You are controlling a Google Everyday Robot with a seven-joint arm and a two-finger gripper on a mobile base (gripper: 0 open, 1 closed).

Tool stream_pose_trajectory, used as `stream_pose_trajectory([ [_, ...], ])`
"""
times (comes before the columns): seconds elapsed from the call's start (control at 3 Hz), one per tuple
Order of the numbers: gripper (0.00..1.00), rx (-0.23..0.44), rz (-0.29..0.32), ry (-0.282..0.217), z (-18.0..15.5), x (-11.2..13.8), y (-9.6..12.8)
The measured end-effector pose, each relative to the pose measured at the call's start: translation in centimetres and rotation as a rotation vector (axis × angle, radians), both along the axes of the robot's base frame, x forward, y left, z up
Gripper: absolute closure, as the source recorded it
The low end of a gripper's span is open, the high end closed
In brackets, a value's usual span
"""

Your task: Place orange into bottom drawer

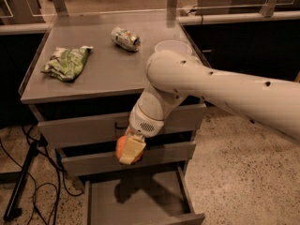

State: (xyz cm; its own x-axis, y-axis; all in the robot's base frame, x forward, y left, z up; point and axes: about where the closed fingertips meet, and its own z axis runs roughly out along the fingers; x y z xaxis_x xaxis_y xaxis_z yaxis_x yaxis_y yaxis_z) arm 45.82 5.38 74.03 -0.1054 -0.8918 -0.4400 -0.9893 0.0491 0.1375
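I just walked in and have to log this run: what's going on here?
The robot's arm reaches down the cabinet front, its gripper shut on the orange. The fruit hangs in front of the middle drawer, above the open bottom drawer, not yet set inside. A snack bag, a crushed can and a white bowl sit on the cabinet top.

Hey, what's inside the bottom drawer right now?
The bottom drawer shows only a shadow on its visible grey floor. The gripper hangs above it, shut on the orange. The drawer's rear is hidden under the middle drawer.
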Motion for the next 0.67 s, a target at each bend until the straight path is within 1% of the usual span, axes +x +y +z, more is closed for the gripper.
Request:
stream_pose_trajectory([
  [0.33,1.0,-0.011,-0.022,0.04,-3.3,-1.5,0.7],
  [0.67,1.0,-0.054,-0.074,0.098,-9.2,-3.0,1.1],
])
